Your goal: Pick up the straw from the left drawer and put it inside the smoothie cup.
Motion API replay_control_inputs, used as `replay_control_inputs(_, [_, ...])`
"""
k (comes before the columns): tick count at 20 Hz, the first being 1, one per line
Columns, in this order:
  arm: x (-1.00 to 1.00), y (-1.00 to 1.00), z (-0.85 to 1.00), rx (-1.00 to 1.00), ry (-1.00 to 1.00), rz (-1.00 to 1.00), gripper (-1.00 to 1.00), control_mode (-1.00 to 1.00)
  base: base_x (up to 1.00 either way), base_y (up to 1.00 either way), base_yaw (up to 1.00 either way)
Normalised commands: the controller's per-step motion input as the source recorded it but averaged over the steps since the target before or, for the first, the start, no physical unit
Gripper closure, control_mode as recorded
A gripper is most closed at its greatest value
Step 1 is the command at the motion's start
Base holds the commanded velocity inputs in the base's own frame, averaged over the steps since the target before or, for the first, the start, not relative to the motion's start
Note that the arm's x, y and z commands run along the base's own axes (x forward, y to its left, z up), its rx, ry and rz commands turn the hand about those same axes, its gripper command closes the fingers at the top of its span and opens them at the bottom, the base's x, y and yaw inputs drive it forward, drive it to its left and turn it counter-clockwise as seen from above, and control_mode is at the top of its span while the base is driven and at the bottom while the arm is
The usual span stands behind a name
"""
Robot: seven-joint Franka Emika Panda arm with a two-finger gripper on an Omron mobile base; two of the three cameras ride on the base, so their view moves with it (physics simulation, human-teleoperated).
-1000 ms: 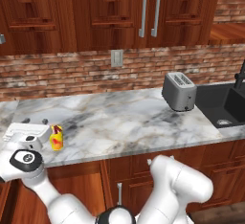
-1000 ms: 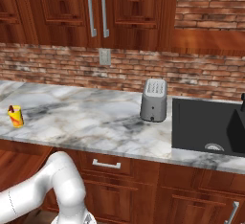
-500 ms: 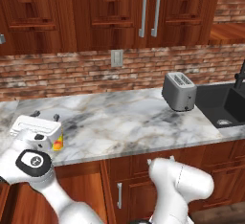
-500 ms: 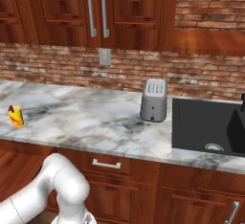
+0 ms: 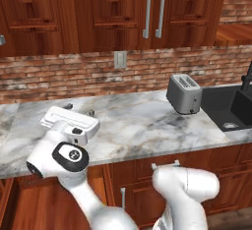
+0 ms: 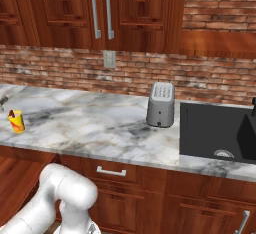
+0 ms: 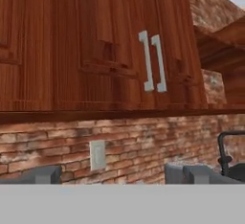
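Note:
The smoothie cup (image 6: 16, 121), small and yellow with a red mark, stands near the left end of the marble counter (image 6: 90, 128). In the left base view my white hand covers it. My gripper (image 5: 78, 109) hangs over that part of the counter, pointing at the back wall. In the hand view the gripper (image 7: 122, 175) is open, its fingertips (image 7: 40, 175) far apart with nothing between them. The straw is out of view. Reddish-brown wood low at the left, under the counter edge, looks like the left drawer (image 6: 22, 178).
A silver toaster (image 5: 184, 94) stands right of the counter's middle, with a black sink (image 6: 215, 133) beyond it. Wall cabinets with silver bar handles (image 7: 153, 62) hang above. A wall outlet (image 7: 97, 154) sits on the brick backsplash. My elbow (image 5: 59, 158) bulks at the counter's front left.
My hand has moved up and to the right over the counter's left end, and in the left base view it now covers the cup that stood beside it.

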Motion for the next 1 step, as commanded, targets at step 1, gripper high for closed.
replay_control_inputs(1, [-0.09, -1.0, 0.21, 0.2, 0.0, 0.0, -1.0, -1.0, 0.0, 0.0, 0.0])
